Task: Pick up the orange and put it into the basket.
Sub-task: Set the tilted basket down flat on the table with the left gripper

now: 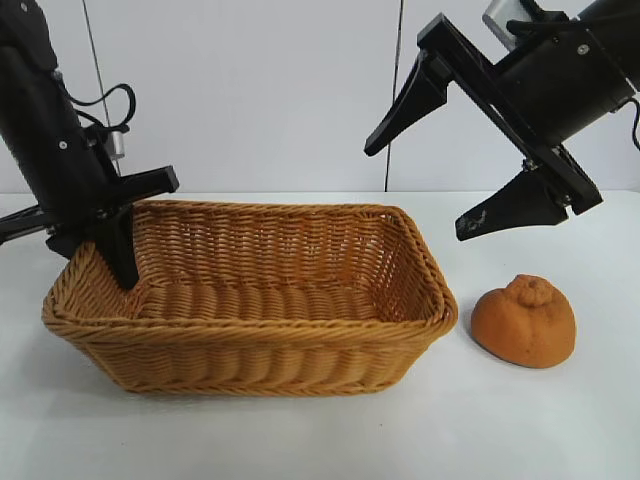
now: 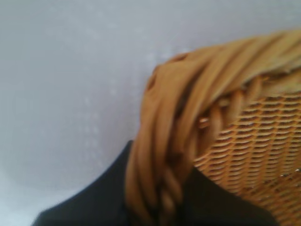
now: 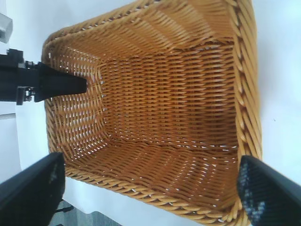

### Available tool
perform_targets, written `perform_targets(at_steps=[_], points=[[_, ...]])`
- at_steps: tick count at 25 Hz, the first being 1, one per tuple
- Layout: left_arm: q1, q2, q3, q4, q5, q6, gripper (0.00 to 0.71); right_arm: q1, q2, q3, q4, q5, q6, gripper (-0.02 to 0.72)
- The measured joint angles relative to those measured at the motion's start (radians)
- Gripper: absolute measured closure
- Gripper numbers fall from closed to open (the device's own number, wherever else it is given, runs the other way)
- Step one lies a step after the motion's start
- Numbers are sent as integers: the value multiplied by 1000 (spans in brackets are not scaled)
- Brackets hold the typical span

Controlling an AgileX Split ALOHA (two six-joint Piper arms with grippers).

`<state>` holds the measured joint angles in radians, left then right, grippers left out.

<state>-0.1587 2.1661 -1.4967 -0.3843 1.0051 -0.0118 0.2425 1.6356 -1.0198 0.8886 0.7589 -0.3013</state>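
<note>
Orange (image 1: 524, 321) sits on the bench (image 1: 560, 420) just beside the basket (image 1: 250, 345). Your right gripper (image 1: 432, 180) hangs above, jaws spread, nothing held. Left gripper (image 1: 112, 232) pinches the basket rim. Risk: the lopsided fruit rolls if you close off-centre.

Close on the basket (image 2: 244, 141), corner of its braided rim filling the middle of the view: thick tan-brown twisted strands curve round the corner, blurred. Behind the rim, finer woven wall, horizontal weave over upright stakes, small gaps showing light. One dark finger (image 2: 94, 202) of the left claw (image 2: 155, 207) sits on the outer side of the rim, touching or just beside it; another dark part shows on the inner side, so the rim passes between them. Pale white surface (image 2: 70, 84) takes up everything outside the basket.
</note>
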Motion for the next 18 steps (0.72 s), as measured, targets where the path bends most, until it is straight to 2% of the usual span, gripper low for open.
perform_targets(at_steps=[3, 5, 6, 7, 9, 10, 12, 14, 18], points=[[0, 9, 0, -6, -7, 6, 618, 0, 0, 0, 0, 0, 0, 22], [0, 9, -5, -10, -10, 12, 578, 0, 0, 0, 0, 0, 0, 22], [0, 9, -6, -13, -12, 12, 532, 0, 0, 0, 0, 0, 0, 22], [0, 9, -6, -15, -13, 12, 455, 0, 0, 0, 0, 1, 0, 22], [0, 9, -6, -22, -12, 12, 261, 0, 0, 0, 0, 3, 0, 22], [0, 9, -6, -24, -11, 12, 189, 0, 0, 0, 0, 4, 0, 22], [0, 8, -7, -25, -3, 12, 90, 0, 0, 0, 0, 4, 0, 22], [0, -2, -9, -27, 1, 12, 54, 0, 0, 0, 0, 5, 0, 22], [0, -57, -19, -2, 28, 12, 35, 0, 0, 0, 0, 5, 0, 22]])
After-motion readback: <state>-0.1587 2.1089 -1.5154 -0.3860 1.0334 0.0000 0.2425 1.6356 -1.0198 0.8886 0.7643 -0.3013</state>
